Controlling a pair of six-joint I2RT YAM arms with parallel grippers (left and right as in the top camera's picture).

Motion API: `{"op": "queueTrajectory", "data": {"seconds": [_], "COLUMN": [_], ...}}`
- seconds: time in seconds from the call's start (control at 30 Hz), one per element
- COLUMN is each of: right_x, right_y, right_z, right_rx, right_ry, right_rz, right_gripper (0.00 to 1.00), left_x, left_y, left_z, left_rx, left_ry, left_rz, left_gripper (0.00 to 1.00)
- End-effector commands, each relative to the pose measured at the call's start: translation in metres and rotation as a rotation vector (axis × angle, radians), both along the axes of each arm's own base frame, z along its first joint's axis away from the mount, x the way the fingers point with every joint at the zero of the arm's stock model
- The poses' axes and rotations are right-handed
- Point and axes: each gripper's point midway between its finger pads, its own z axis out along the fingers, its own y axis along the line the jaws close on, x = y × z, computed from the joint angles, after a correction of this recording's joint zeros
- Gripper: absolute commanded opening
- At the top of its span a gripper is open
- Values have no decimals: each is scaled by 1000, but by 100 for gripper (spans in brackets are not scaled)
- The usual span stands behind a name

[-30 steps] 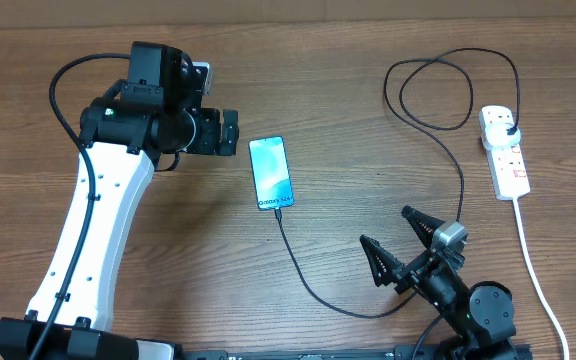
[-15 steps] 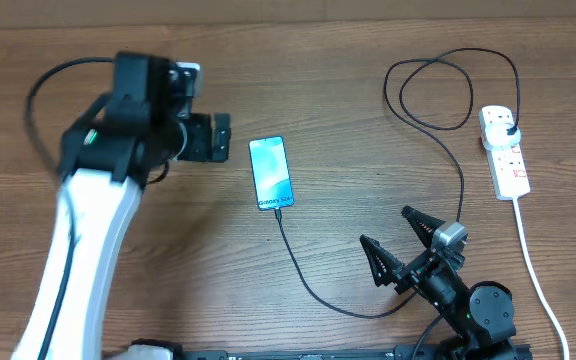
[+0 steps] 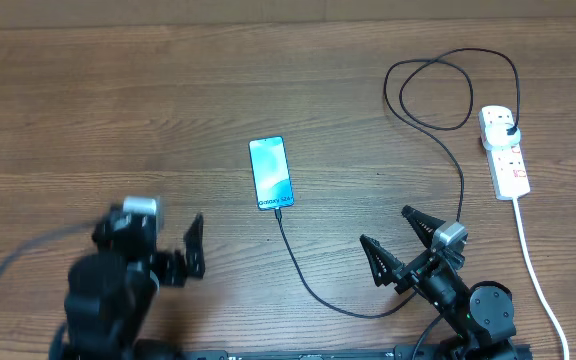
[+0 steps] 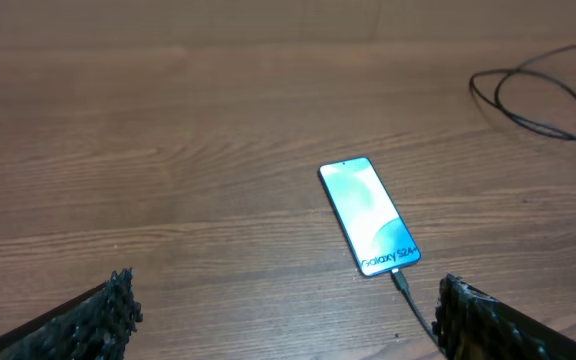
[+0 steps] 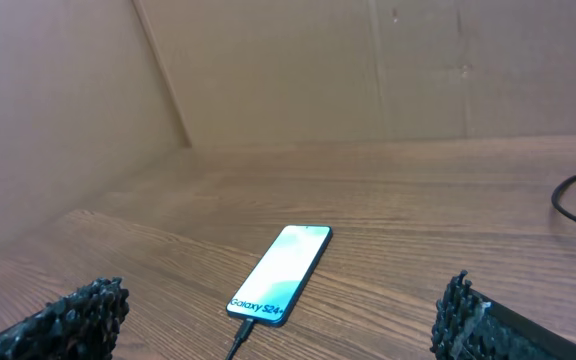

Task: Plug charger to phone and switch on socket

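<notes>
- left arm (image 3: 103, 295): black housing, blurred; pale grey block (image 3: 140, 208) on top; thin dark cable (image 3: 28, 245) looping off its side.
- right arm (image 3: 488, 310): black, round joint housing; small silver block (image 3: 451, 234) at the wrist.
- left gripper (image 4: 288, 315), right gripper (image 3: 395, 238): black tapered fingers (image 5: 78, 310) with a knobbly, toothed surface.
</notes>
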Motion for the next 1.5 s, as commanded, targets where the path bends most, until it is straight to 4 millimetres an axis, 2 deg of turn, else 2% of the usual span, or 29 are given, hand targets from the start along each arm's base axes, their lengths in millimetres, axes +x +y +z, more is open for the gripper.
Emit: {"op": "queueTrajectory", "data": {"seconds": [0.0,0.27,0.43,0.83,0.97,1.07,1.47], "right_x": [0,0,0,0,0,0,0], "right_y": [0,0,0,0,0,0,0], "right_z": [-1,-1,-1,-1,-1,-1,-1], "right_rx": [2,2,2,2,2,2,2], "right_ry": [-8,-8,-8,-8,-8,-8,-8], "right_rz": [0,0,0,0,0,0,0], "right_gripper": [100,100,100,100,100,100,100], "left_x": [-16,-22,-13,19,28,29,29], "left_y": [7,7,-2,-14,-17,-15,-14], "left_z": [-15,-69,-86,-85,-86,-86,-88], "left_rx": [-36,-115,-143,-191,-275,-320,-277], "left_ry": [-42,-45,-99,-294,-368,-357,-359], "left_rz": [41,73,32,-20,-15,11,5], "left_gripper": [100,100,100,100,100,100,100]}}
